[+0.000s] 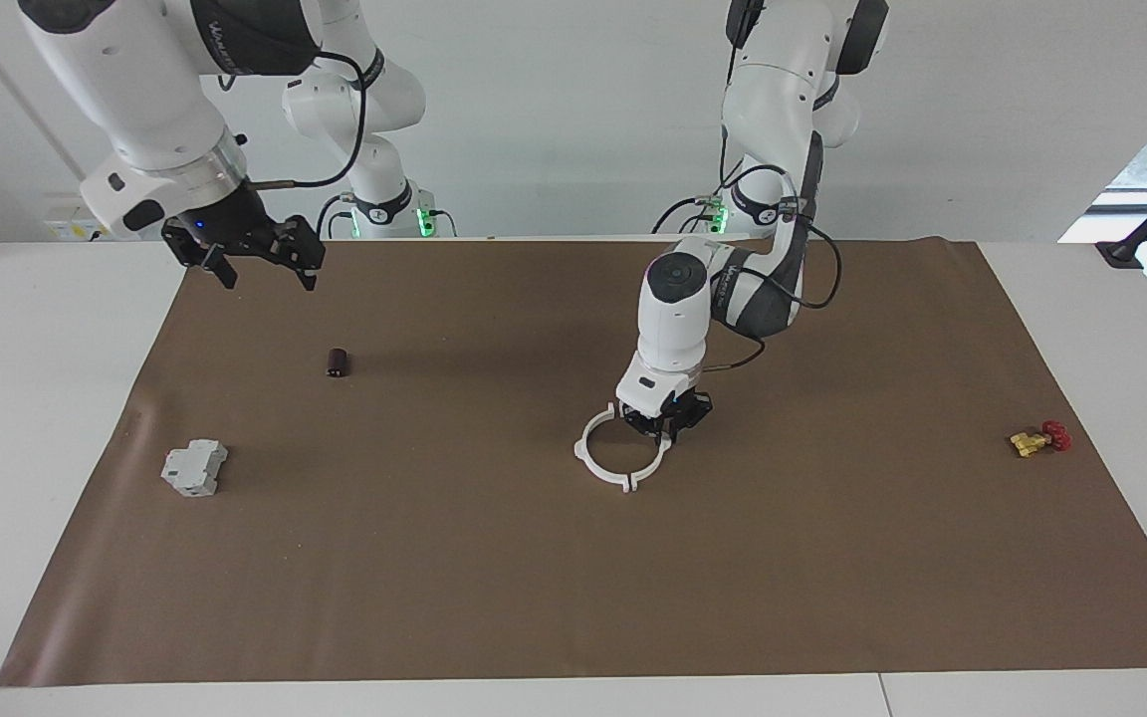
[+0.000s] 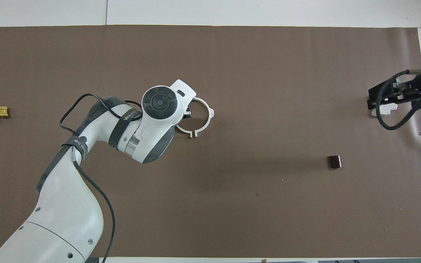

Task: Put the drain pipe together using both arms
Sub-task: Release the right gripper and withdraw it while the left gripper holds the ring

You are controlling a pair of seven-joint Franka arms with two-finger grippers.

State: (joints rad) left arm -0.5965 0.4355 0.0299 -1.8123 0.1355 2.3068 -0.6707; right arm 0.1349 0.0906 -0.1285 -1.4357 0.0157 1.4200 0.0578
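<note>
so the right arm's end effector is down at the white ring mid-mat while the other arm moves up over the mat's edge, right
Not quite: the left end effector is down at the white ring, as the facing view shows. The right end effector is the one moving up over the brown mat edge.

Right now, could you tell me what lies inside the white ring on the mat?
Inside the drain pipe ring only bare brown mat shows. The left gripper sits at its rim on the left arm's side, and in the overhead view its wrist covers that stretch of the ring.
</note>
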